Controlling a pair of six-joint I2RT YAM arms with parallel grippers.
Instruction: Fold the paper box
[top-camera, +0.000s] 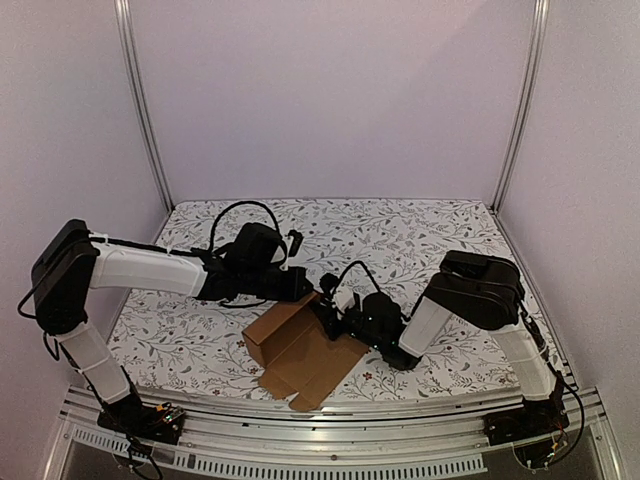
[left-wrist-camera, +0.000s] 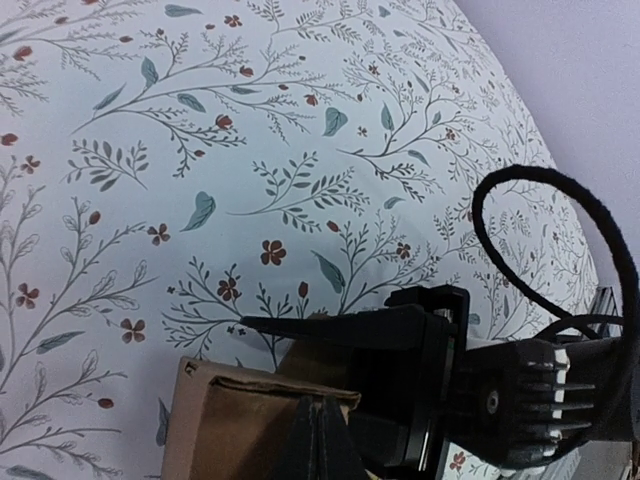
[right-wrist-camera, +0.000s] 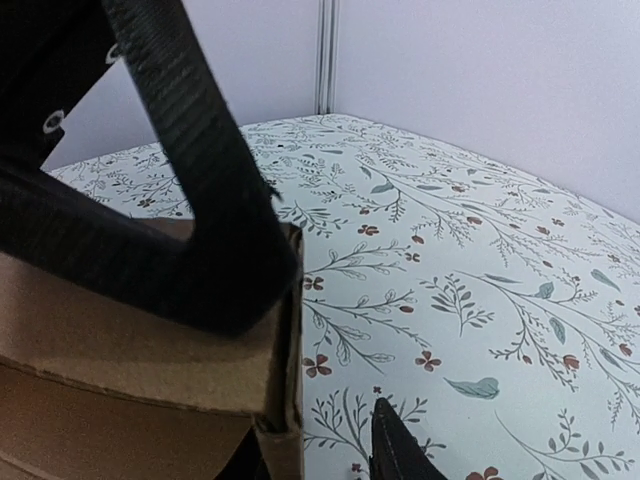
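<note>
The paper box (top-camera: 300, 348) is plain brown cardboard, partly folded, with raised walls at its far left and flaps lying flat toward the near edge. My left gripper (top-camera: 303, 288) is shut, and its joined fingertips (left-wrist-camera: 320, 440) rest against the box's upright wall (left-wrist-camera: 230, 425). My right gripper (top-camera: 328, 302) comes in from the right at the same far corner. In the right wrist view its jaws (right-wrist-camera: 320, 450) stand apart astride the wall's end edge (right-wrist-camera: 285, 400). One finger (right-wrist-camera: 400, 455) is clear on the cloth side and the other shows in front of the cardboard.
A floral tablecloth (top-camera: 420, 230) covers the table. Pale walls with aluminium posts (top-camera: 140, 100) enclose the back and sides. A metal rail (top-camera: 330, 410) runs along the near edge. A black cable (left-wrist-camera: 560, 190) loops over the right gripper's body.
</note>
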